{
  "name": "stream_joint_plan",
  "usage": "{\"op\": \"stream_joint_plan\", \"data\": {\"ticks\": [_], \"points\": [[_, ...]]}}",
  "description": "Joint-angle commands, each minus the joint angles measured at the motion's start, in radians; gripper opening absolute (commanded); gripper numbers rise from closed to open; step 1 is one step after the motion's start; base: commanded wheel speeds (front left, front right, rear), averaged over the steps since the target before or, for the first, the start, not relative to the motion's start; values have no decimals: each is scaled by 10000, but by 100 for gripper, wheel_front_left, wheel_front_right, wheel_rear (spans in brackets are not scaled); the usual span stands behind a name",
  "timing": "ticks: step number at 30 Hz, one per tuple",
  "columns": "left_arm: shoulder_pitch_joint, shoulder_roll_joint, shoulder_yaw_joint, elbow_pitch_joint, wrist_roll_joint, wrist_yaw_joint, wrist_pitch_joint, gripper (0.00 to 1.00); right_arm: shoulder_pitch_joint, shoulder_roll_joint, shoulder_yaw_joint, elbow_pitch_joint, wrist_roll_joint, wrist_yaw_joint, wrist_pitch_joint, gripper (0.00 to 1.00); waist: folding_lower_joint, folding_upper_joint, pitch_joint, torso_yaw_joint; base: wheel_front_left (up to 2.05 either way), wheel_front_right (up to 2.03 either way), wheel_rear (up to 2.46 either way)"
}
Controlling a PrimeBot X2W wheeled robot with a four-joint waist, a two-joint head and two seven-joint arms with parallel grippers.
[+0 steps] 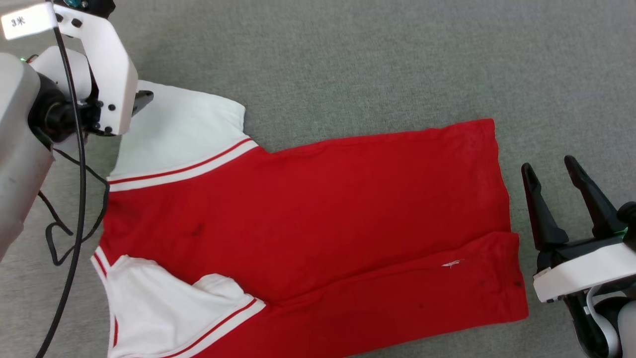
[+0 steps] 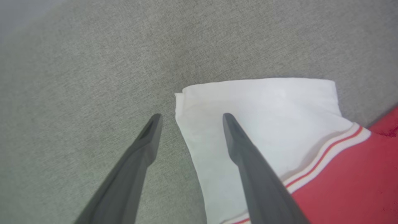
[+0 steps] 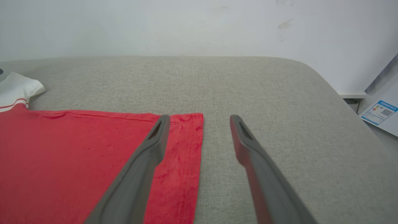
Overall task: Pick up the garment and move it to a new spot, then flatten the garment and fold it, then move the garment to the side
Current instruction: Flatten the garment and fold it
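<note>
Left gripper (image 2: 192, 115) jaws apart, empty, straddling the white sleeve (image 2: 258, 109) edge | right gripper (image 1: 548, 165) jaws apart, empty, just beside the hem (image 1: 499, 199) | garment (image 1: 308, 209) spread flat on grey pad (image 1: 372, 59), sleeves left, hem right

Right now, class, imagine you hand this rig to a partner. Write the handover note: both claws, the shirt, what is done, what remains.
Left claw: open, empty, fingers either side of the far sleeve edge.
Right claw: open, empty, at the hem of the shirt.
Shirt: spread on the grey cushion, plain red face up.
Done: flattened; the near long side looks folded in, with the near sleeve.
Left: fold the far side, finish folding, move it aside.
</note>
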Motion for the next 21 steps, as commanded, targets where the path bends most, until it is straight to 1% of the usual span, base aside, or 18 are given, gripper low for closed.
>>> {"op": "stream_joint_plan", "data": {"ticks": [1, 4, 7, 11, 12, 13, 17, 21], "points": [[-181, -76, -55, 160, 73, -23, 100, 100, -160, 52, 10, 18, -24, -9, -96, 100, -3, 0, 408, -203, 0, 0, 0], [-388, -52, -350, 497, 346, -140, 361, 100, -296, 37, 36, 51, -16, -9, -165, 100, -3, 0, 689, -246, 0, 0, 0], [-201, -170, -620, 884, 246, -233, 888, 100, -394, -4, 49, 117, 4, -9, -245, 100, -3, 0, 823, -256, 0, 0, 0], [122, -322, -818, 1075, 72, -395, 1047, 100, -524, -84, 77, 231, 68, -9, -260, 100, -3, 0, 865, -244, 0, 0, 0], [193, -356, -873, 1093, 74, -425, 1013, 29, -569, -107, 105, 260, 95, -9, -254, 100, -3, 0, 844, -235, 0, 0, 0], [253, -382, -910, 1094, 84, -466, 944, 0, -615, -140, 130, 283, 124, -9, -232, 100, -3, 0, 804, -218, 0, 0, 0], [198, -506, -716, 1068, -34, -528, 216, 0, -845, -471, 44, 220, 225, -10, -77, 100, -3, 0, 531, -51, 0, 0, 0], [39, -603, -721, 897, 233, -582, -711, 0, -1209, -1210, 165, 64, 334, -9, 610, 100, -3, 0, 93, 216, 0, 0, 0]]}}
